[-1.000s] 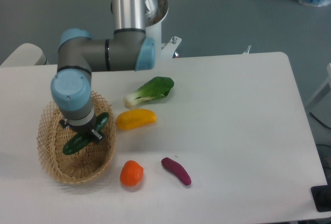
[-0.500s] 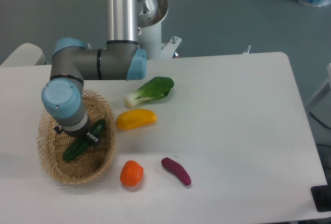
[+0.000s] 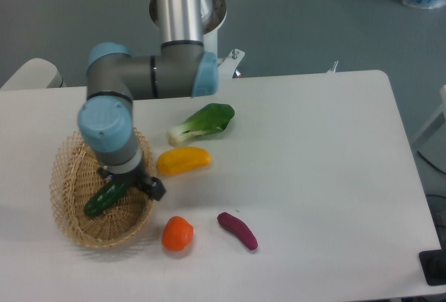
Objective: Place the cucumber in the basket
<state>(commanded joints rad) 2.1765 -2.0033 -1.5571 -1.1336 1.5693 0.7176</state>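
arm: elbow bent, wrist pointing down over the basket's (image 3: 70, 197) right rim | gripper (image 3: 129, 185): mostly hidden under the wrist, jaw spread cannot be told, unclear whether it touches the cucumber | cucumber (image 3: 104, 199): lies tilted inside the basket, beside the gripper

The pale oval woven wicker basket (image 3: 70, 204) sits near the bench's (image 3: 313, 176) left front edge, and the arm's wrist hangs over its right rim, blocking approach from above there. Just right of the basket, a yellow elongated vegetable (image 3: 183, 160), a round orange fruit (image 3: 177, 233) and a small purple piece (image 3: 237, 230) crowd the passage. A leafy green bok choy (image 3: 202, 123) lies behind them. The bench's right half offers open room.
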